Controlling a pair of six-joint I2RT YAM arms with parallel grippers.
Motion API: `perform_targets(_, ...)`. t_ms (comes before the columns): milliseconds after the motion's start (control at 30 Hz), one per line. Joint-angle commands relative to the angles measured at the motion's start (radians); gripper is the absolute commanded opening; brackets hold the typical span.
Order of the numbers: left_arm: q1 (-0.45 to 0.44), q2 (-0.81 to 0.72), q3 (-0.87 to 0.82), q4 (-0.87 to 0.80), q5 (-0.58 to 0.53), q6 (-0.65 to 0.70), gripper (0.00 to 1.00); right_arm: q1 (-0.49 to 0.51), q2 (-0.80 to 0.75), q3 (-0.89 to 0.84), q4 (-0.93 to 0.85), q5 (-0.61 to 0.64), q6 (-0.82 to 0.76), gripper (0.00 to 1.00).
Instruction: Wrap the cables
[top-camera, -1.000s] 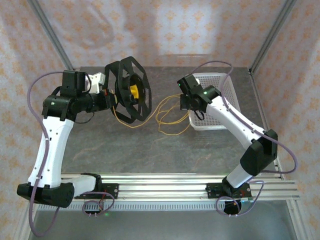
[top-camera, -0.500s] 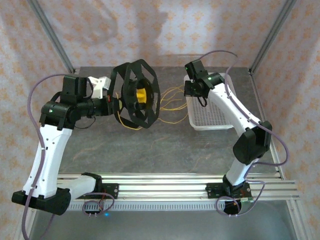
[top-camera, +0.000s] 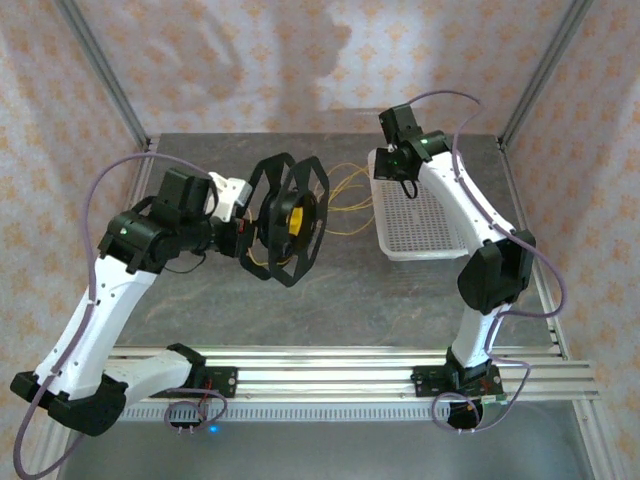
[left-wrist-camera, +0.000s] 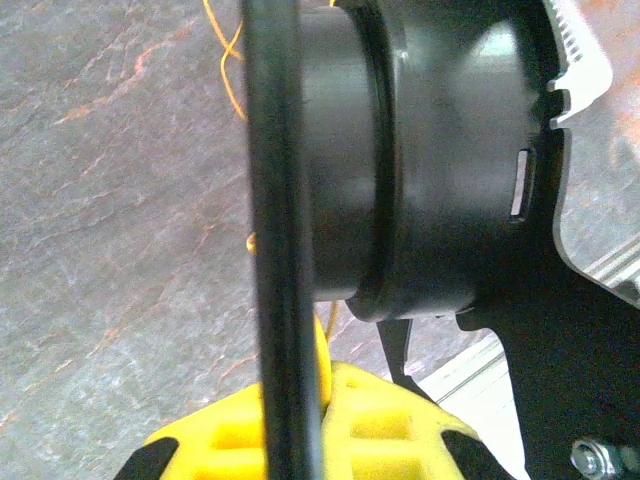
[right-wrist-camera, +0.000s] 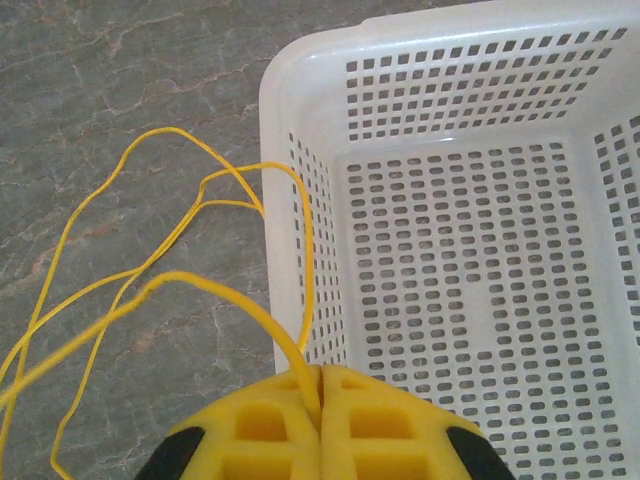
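Observation:
My left gripper (top-camera: 243, 238) is shut on a flange of the black octagonal spool (top-camera: 290, 220) and holds it off the table on edge, its yellow hub facing right. In the left wrist view the yellow fingers (left-wrist-camera: 390, 425) clamp the black flange (left-wrist-camera: 280, 240). Thin yellow cables (top-camera: 345, 198) run in loose loops from the spool to my right gripper (top-camera: 388, 172), which is above the white basket's far left corner. There the right gripper (right-wrist-camera: 320, 388) is shut on the cables (right-wrist-camera: 150, 285), and the strands rise from between the pads.
A white perforated basket (top-camera: 425, 235) sits at the right of the grey stone table, seen from above in the right wrist view (right-wrist-camera: 300, 90). Aluminium frame posts stand at the back corners. A rail (top-camera: 330, 365) runs along the near edge.
The left arm has carried the spool right and nearer and turned it. The right gripper has moved farther back along the basket's left side, drawing the cable loops up and back.

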Motion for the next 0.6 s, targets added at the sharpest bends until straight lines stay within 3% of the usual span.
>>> perform_targets(0, -0.041, -0.005, -0.024, 0.012, -0.056, 0.05, 0.0, -0.012, -0.022, 0.039, 0.004, -0.013, -0.025, 0.0)
perform_targets(567, -0.163, -0.034, -0.105, 0.027, -0.092, 0.075, 0.0, -0.016, 0.102, 0.216, -0.083, 0.037, -0.057, 0.0)
